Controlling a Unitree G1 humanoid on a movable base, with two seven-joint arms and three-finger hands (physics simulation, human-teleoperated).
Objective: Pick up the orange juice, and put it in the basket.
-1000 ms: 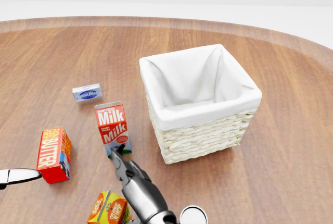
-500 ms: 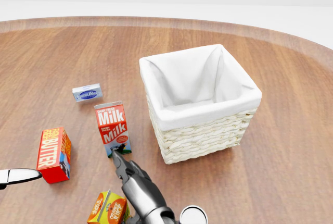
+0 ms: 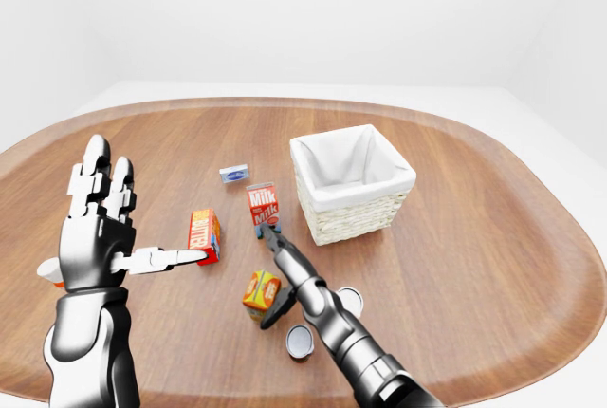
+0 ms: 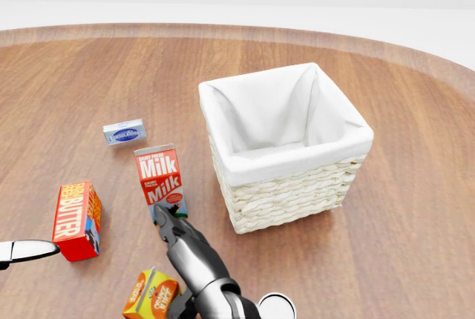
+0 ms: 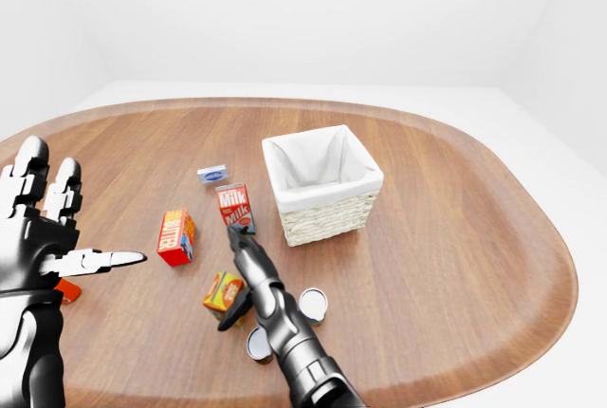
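- Orange juice [image 3: 262, 290]: lower centre of the left-eye view, touching the right hand [image 3: 281, 280] on its left.
- Right hand: fingers extended, thumb under the carton; grip apparently not closed.
- Left hand [image 3: 99, 228]: raised, spread, empty.

Head view: close, steep down onto tabletop [image 4: 415, 185], basket [image 4: 286, 141] centred. Eye views: wider, shallower, whole tabletop plus far wall. All three share basket and milk carton [image 3: 264, 205].
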